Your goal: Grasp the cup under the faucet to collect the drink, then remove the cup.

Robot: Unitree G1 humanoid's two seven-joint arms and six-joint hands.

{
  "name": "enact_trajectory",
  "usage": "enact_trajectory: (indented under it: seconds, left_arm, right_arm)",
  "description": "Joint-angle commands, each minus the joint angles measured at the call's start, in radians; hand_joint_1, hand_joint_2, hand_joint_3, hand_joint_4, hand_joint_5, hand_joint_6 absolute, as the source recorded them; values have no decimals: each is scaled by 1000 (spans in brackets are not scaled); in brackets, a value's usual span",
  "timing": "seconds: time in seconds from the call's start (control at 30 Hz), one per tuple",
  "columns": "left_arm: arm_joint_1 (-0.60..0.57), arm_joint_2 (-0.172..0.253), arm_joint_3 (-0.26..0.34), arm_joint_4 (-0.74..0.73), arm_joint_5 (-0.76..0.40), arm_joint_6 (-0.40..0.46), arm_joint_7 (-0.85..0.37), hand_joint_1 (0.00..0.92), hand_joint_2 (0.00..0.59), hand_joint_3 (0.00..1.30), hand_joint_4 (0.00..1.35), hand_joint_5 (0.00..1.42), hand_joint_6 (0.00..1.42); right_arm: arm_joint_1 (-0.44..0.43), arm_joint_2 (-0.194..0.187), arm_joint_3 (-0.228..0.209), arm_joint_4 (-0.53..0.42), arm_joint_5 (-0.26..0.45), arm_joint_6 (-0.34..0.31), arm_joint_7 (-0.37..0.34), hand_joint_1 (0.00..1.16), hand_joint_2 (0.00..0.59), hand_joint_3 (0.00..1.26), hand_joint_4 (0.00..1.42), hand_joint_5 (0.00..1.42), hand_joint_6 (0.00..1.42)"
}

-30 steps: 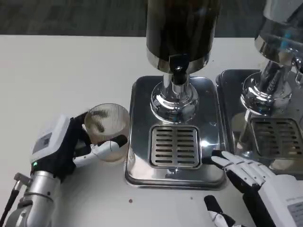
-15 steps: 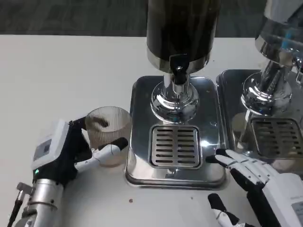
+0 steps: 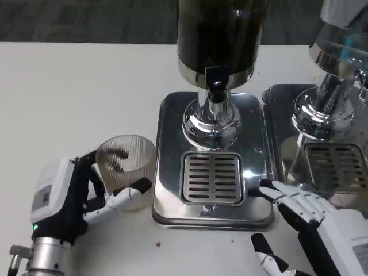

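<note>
Ribbed clear plastic cup (image 3: 126,169) at 9 o'clock of chrome drip grate (image 3: 213,178): light, squashy, slick. Left hand (image 3: 86,192) wraps lower wall, keep squeeze gentle. Right hand (image 3: 305,210) open, idle.

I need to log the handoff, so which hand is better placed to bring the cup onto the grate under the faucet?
Left. The left hand already holds the ribbed cup beside the drip tray, close to the grate. The right hand lies open at the tray's near right corner, holding nothing.
</note>
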Motion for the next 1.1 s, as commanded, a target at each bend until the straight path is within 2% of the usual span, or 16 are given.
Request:
enact_trajectory:
  seconds: [0.03, 0.23, 0.43, 0.83, 1.1]
  left_arm:
    - [17, -1, 25, -97, -15, -30, -23, 258, 108, 603, 788, 1054, 1330]
    - [-3, -28, 15, -146, -6, -24, -73, 249, 108, 603, 788, 1054, 1312]
    - [-53, -60, -3, -118, 1, -7, -128, 244, 107, 603, 779, 1044, 1312]
    - [-192, -136, -57, 69, 34, 22, -154, 243, 107, 603, 763, 1032, 1312]
    - [-262, -162, -84, 171, 43, 39, -141, 235, 110, 593, 762, 1031, 1293]
  right_arm:
    - [-8, 4, 1, 10, 14, -14, 3, 458, 459, 295, 201, 236, 251]
    - [-10, 12, 3, 12, 11, -13, -2, 458, 460, 295, 201, 236, 256]
    - [5, 23, 3, 7, 5, -9, -9, 455, 465, 295, 201, 236, 262]
    - [32, 52, 1, -7, -3, -4, -16, 437, 462, 303, 201, 246, 265]
    - [41, 63, -3, -18, 0, 0, -10, 432, 461, 304, 201, 246, 265]
